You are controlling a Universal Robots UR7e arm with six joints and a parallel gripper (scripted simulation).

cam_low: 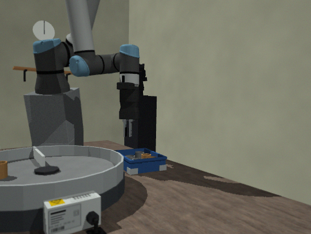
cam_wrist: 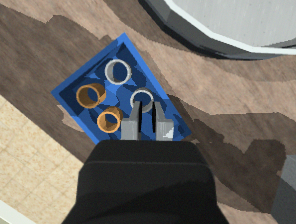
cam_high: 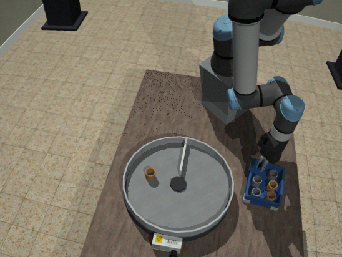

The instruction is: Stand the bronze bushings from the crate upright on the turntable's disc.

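Observation:
One bronze bushing stands upright on the turntable's disc, left of the dark hub. The blue crate holds two upright bronze bushings, one beside the other. It also holds three steel bushings; the wrist view shows only two. My gripper is partly open and empty. It hangs above the crate, clear of the bushings.
A pale upright divider runs from the turntable's wall towards the hub. The turntable's raised rim stands between disc and crate. A white control box sits at the turntable's front.

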